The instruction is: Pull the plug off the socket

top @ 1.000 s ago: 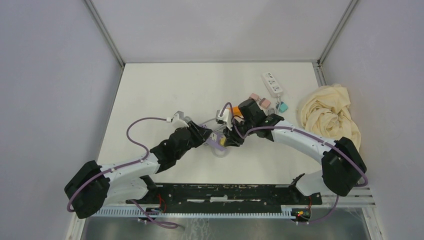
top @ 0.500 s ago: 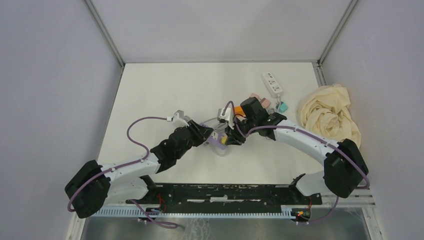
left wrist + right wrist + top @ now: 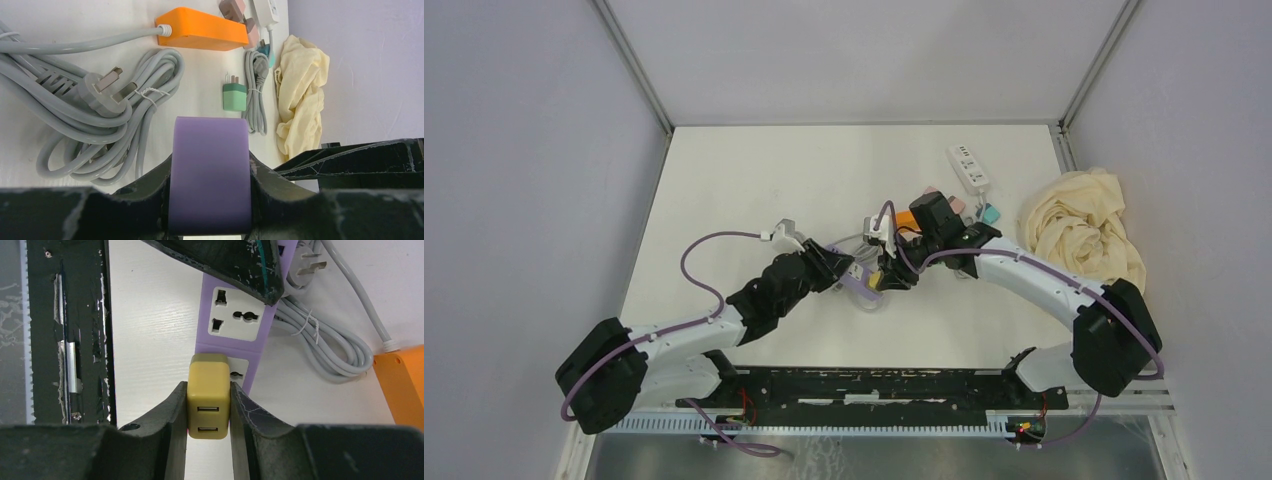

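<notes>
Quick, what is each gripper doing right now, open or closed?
Left gripper: closed on the purple plastic power strip.
Right gripper: closed on the small yellow boxy USB plug.

Three power strips are on or above the counter (image 3: 724, 180): one purple power strip (image 3: 235, 320), one orange power strip (image 3: 202, 35) and one white power strip (image 3: 969, 167). One yellow plug (image 3: 208, 370). Four small adapters (easiest to count from the left wrist): a first pink adapter (image 3: 231, 7), a second pink adapter (image 3: 252, 36), a green adapter (image 3: 234, 96) and a teal adapter (image 3: 265, 49). Two grey cable bundles: a large cable coil (image 3: 167, 62) and a small cable bundle (image 3: 256, 90). One grey wall plug (image 3: 100, 92). One cream cloth (image 3: 1079, 230). Two tools: the left tool (image 3: 210, 170) and the right tool (image 3: 208, 390).
</notes>
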You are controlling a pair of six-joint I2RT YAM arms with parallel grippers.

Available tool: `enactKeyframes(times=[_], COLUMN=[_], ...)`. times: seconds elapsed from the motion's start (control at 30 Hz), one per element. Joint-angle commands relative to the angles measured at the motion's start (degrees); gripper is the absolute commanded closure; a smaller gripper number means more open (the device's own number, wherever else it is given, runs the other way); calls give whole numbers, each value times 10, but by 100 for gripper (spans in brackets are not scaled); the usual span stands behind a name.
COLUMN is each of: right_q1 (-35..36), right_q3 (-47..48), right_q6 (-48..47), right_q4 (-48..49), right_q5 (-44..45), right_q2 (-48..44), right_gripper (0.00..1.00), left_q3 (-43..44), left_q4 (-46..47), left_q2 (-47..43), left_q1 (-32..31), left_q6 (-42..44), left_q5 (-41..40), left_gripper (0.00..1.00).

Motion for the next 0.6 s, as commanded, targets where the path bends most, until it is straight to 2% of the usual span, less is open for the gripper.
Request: enactKeyframes(times=[0.0,0.13,0.2,0.27,0.33,0.4,0.5,0.57], right_q1=[31,-11,-40,-48,-41,-13,12,7], right_q3=[-24,13,24,25,20,10,-5,1], right_q6=[61,79,65,39,21,-1,29,56], right_q4=[119,94,61,31,26,29,76,86], right_q5=[-46,95,96,49,-21,-41,14,106], right_q2=[-46,-10,1,0,-12,-32,-53,-50], right_gripper=[100,100,100,100,100,100,100,100], left_q3=[17,10,11,13,18,19,21,18], left_q4=[7,22,21,18,14,13,6,4], left_q2=[13,15,15,15,16,16,15,11], left_q1=[-1,-1,-1,-1,0,0,1,1], left_q6=[33,31,31,33,36,37,38,38], left_q5=[3,11,13,11,9,9,9,9], left_gripper=[97,97,97,97,97,97,97,97])
